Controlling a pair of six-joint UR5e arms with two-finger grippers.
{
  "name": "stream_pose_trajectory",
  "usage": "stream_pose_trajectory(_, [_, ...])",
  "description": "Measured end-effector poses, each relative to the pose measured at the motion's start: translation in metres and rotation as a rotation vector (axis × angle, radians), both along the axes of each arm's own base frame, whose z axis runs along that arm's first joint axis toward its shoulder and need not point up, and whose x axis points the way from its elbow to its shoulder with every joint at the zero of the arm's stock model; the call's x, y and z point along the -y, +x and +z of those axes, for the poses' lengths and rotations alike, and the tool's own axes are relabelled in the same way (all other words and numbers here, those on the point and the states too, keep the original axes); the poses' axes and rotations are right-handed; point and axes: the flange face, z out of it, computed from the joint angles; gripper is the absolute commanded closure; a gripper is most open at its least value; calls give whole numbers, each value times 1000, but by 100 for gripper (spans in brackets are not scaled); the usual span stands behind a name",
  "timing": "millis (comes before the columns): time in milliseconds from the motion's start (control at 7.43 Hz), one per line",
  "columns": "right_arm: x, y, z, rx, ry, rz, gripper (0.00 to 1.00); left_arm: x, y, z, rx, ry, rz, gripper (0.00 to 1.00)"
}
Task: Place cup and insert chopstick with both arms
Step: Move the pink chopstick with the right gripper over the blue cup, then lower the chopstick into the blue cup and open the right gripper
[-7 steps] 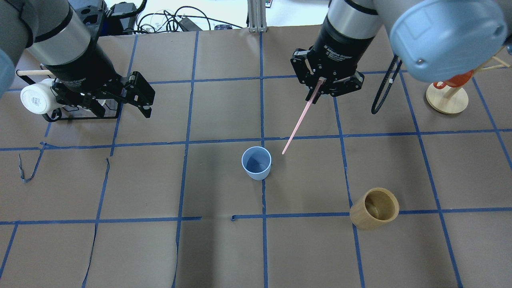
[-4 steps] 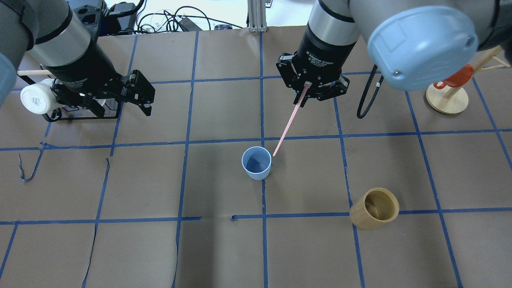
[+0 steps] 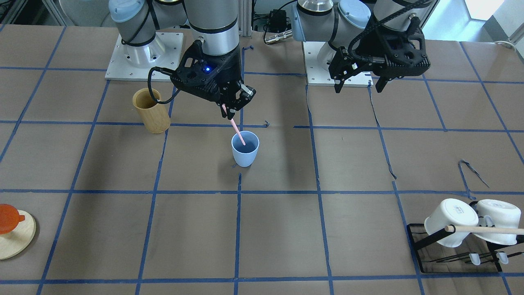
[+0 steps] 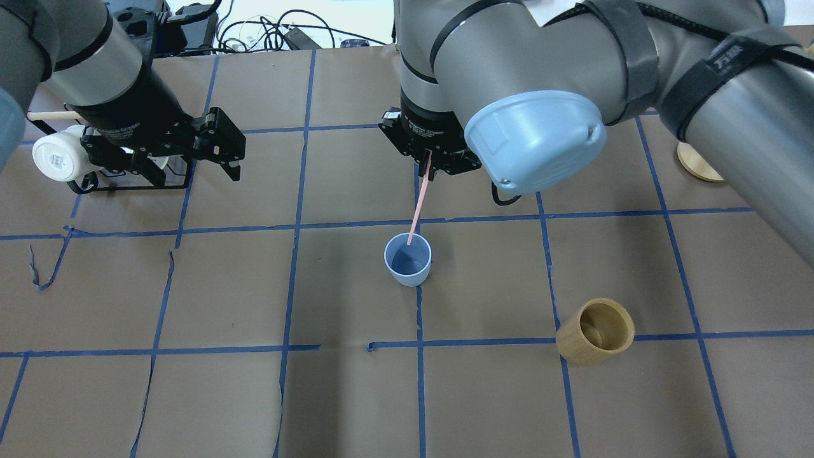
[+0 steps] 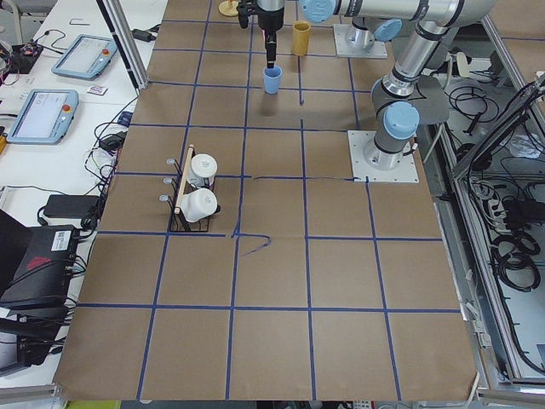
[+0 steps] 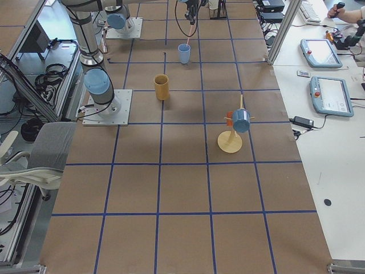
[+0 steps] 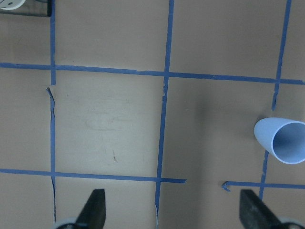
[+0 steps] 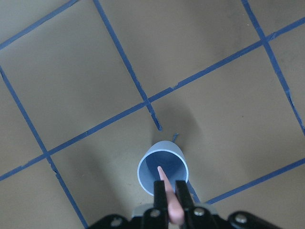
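The light-blue cup (image 4: 407, 259) stands upright near the table's middle, also in the front view (image 3: 245, 148). My right gripper (image 4: 427, 159) is shut on the upper end of a thin pale-pink chopstick (image 4: 418, 207) that hangs tilted. Its lower tip sits at the cup's mouth (image 3: 244, 144). In the right wrist view the chopstick (image 8: 167, 191) points into the cup's opening (image 8: 163, 171) between the shut fingers. My left gripper (image 3: 358, 87) is open and empty, off to the cup's left. In its wrist view the cup (image 7: 283, 148) shows at the right edge.
A tan bamboo cylinder (image 4: 594, 332) stands right of the cup, nearer the robot. A black rack with white mugs (image 3: 458, 233) and a wooden dowel is at the far left under the left arm. A round wooden stand (image 3: 12, 233) is at the far right.
My right gripper has moved left with the chopstick. The chopstick's tip has gone from just right of the cup to its mouth. The left arm has not moved.
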Motion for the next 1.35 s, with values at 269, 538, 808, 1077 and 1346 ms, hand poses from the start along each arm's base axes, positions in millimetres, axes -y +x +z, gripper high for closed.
stream_pose_trajectory(269, [-1, 2, -4, 1, 11, -2, 63, -1, 0, 0, 1, 1, 0, 0])
stream_pose_trajectory(538, [-1, 2, -5, -6, 6, -2, 34, -2, 0, 0, 1, 2, -1, 0])
stream_pose_trajectory(808, [0, 2, -4, -8, 2, -2, 5, -2, 0, 1, 2, 5, -2, 0])
stream_pose_trajectory(1077, [3, 1, -1, -4, -25, -2, 0, -3, 0, 1, 2, 6, -3, 0])
stream_pose_trajectory(1346, [17, -19, 8, -10, -68, -9, 0, -3, 0, 1, 2, 6, -3, 0])
